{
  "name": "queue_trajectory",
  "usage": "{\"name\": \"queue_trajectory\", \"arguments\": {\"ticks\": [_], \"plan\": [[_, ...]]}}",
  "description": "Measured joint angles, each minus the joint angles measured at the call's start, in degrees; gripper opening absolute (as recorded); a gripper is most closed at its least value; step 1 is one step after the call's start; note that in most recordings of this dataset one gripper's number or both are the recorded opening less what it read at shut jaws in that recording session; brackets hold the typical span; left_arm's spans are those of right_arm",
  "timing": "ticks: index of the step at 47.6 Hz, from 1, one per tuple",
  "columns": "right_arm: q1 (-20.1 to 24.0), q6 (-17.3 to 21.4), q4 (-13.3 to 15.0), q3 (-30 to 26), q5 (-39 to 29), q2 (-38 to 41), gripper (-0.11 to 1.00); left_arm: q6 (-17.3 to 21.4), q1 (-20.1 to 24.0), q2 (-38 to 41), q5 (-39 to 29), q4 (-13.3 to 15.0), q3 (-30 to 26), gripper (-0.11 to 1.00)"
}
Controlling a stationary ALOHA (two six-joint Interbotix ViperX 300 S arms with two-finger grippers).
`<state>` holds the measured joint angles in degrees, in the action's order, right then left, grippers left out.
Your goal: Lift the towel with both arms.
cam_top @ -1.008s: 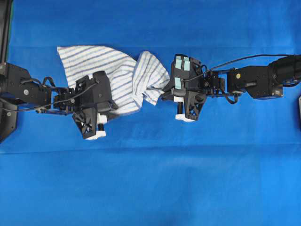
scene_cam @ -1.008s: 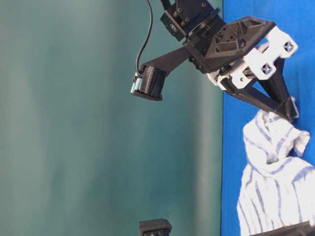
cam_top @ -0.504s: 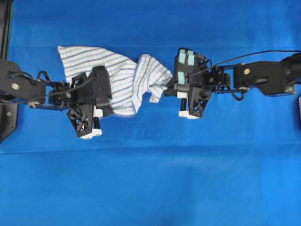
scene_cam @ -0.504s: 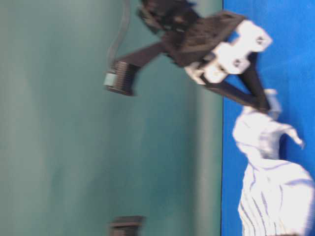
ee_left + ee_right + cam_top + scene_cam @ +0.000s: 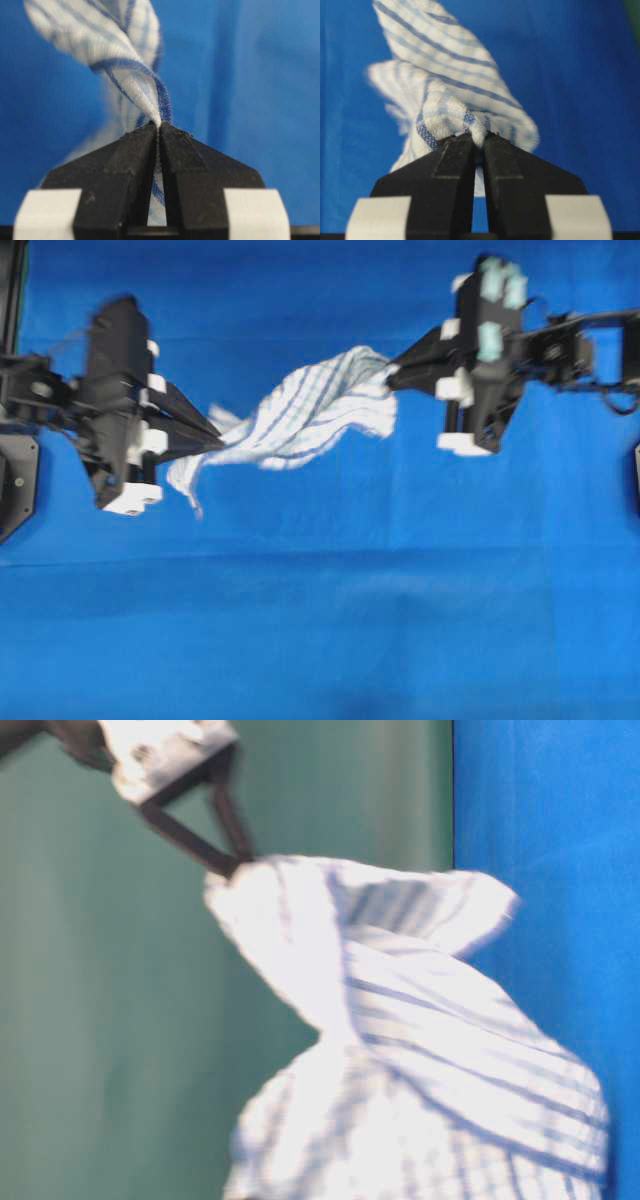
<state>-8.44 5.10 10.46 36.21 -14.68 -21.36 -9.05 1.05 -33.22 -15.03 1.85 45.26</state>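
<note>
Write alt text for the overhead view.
A small white cloth towel with thin blue stripes hangs stretched between two black tools, the left tool and the right tool, each shut on one end, above a blue cloth backdrop.

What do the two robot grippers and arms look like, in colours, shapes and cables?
Both grippers, left and right, have black fingers tapering to points, with white blocks at their bases. In the overhead view the arms are black; the right one carries pale teal patches and a thin black cable.

Probably a robot lab: blue cloth backdrop (image 5: 400, 590), green wall (image 5: 120, 1020).
</note>
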Motion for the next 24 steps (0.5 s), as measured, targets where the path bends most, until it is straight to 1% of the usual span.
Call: {"name": "queue_trajectory", "arguments": {"ticks": [6, 12, 19, 24], "plan": [[0.0, -0.2, 0.9, -2.1, -3.9, -4.9, 0.04, 0.0, 0.1, -3.0, -0.6, -0.1, -2.3, 0.01], [0.0, -0.2, 1.8, -4.2, -7.0, -8.3, 0.04, 0.0, 0.9, -4.7, -1.1, -0.1, -4.7, 0.01], [0.0, -0.3, 2.6, -7.2, -10.6, -12.0, 0.04, 0.0, 1.8, -6.0, -3.5, 0.0, -7.9, 0.01], [0.1, -0.5, 3.4, -8.9, -11.9, -14.0, 0.04, 0.0, 2.4, -6.6, -5.6, -0.1, -9.8, 0.01]]}}
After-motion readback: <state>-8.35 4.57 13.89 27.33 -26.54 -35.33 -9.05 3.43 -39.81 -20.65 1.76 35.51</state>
